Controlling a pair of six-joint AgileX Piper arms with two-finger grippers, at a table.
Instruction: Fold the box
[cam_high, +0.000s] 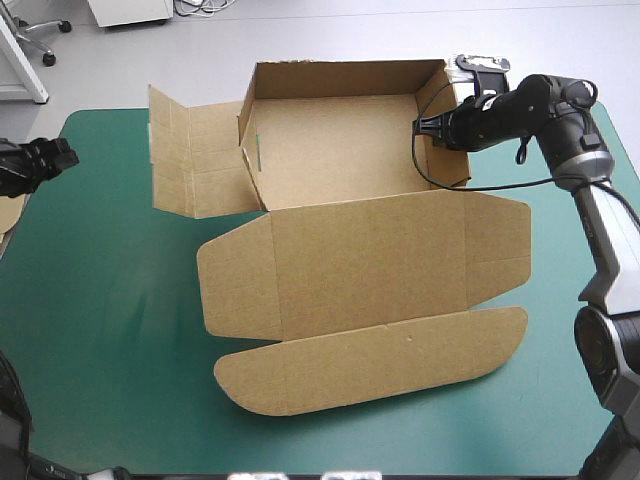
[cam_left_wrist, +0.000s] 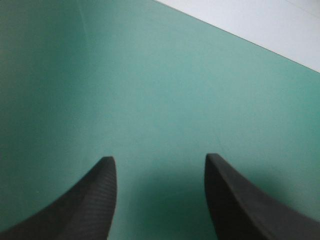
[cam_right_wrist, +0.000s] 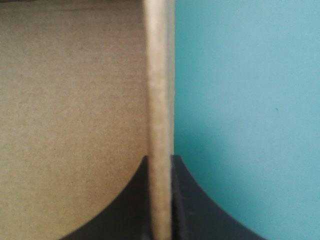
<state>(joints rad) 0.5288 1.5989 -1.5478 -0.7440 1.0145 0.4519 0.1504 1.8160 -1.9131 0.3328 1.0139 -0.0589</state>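
Observation:
The brown box (cam_high: 340, 150) stands at the table's far middle as an open tray, with its back and right walls raised. Its lid (cam_high: 370, 265) and front flap (cam_high: 370, 365) lie flat toward the near edge, and a left wall panel (cam_high: 195, 160) is folded outward. My right gripper (cam_high: 432, 126) is shut on the right wall's top edge (cam_right_wrist: 160, 100), the board pinched between the black fingers (cam_right_wrist: 187, 200). My left gripper (cam_high: 62, 155) hovers at the table's left edge, away from the box, open over bare teal-green cover (cam_left_wrist: 150, 100) with nothing between its fingers (cam_left_wrist: 95, 200).
A sliver of more brown board (cam_high: 8, 215) shows at the table's left edge. The table's far edge (cam_left_wrist: 260, 45) runs ahead of the left gripper. Teal-green cover (cam_high: 110, 330) lies bare at the near left of the box.

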